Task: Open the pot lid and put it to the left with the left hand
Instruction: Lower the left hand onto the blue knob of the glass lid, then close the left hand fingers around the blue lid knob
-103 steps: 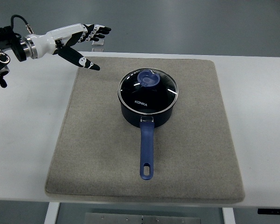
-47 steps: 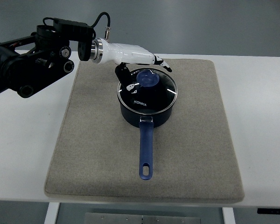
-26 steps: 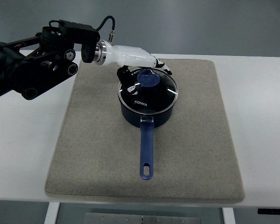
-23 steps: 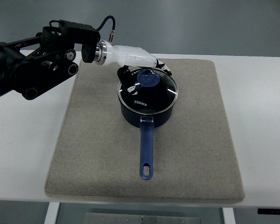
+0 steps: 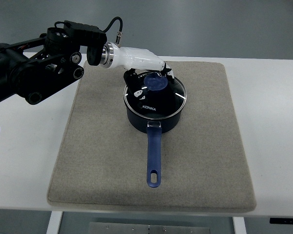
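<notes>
A dark blue saucepan [image 5: 154, 123] stands on the grey mat [image 5: 102, 151], its long blue handle [image 5: 153, 156] pointing toward the near edge. Its glass lid [image 5: 162, 101] with a blue knob [image 5: 156, 84] sits on the pot. My left hand [image 5: 153, 81] reaches in from the upper left over the lid's far side. Its thumb is left of the knob, and the other fingers [image 5: 167, 73] curl behind it, starting to close around the knob. The right arm is out of view.
The mat covers most of the white table [image 5: 276, 122]. My bulky black left forearm [image 5: 39, 63] hangs over the table's far left corner. Bare mat lies left of the pot, below the arm.
My left hand came from the far left corner to the lid, lowered onto the knob and is starting to curl its fingers around it. The pot has stayed in place.
</notes>
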